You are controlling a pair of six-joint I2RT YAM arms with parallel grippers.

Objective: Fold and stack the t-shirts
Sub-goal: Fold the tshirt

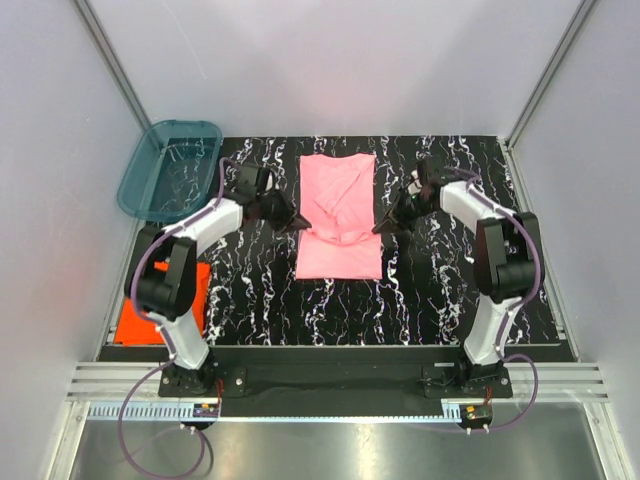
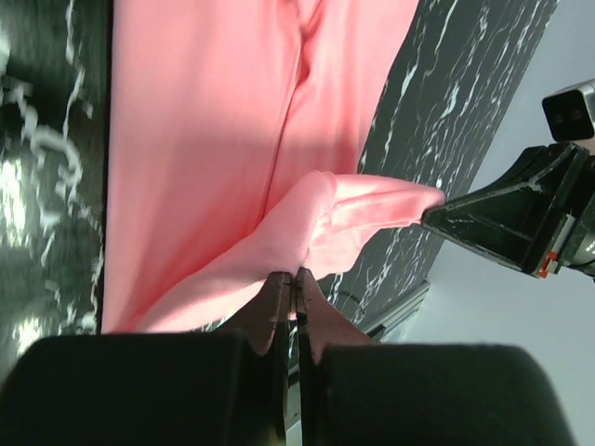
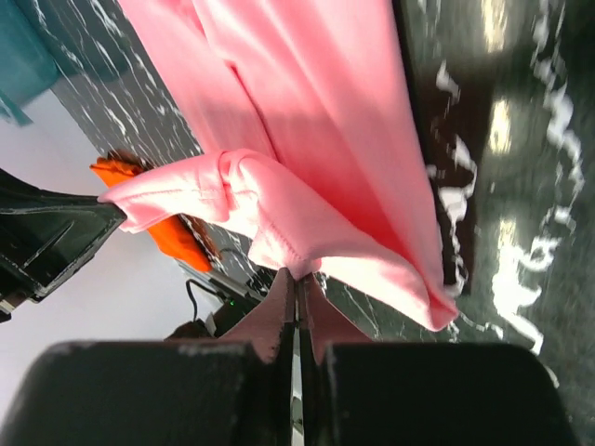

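**Current Grasp Status**

A teal see-through plastic tub point(image 1: 168, 168) sits at the far left corner of the black, white-veined marble-pattern bench point(image 1: 250, 300). A bright orange-red cloth t-shirt point(image 1: 135, 322) lies at the near left edge of the bench. My left arm partly hides it, and it is well apart from the centre.

My left end effector point(image 1: 298, 221) is closed on the left edge of the light pink short-sleeved cloth t-shirt point(image 1: 338, 255), with the fingers pinched together on a fold of fabric. This shirt lies lengthwise at the centre of the bench. Its near part is flat, and its middle is gathered and raised between my two grips.

My right end effector point(image 1: 381, 228) is closed on the opposite, right edge, level with the left one.
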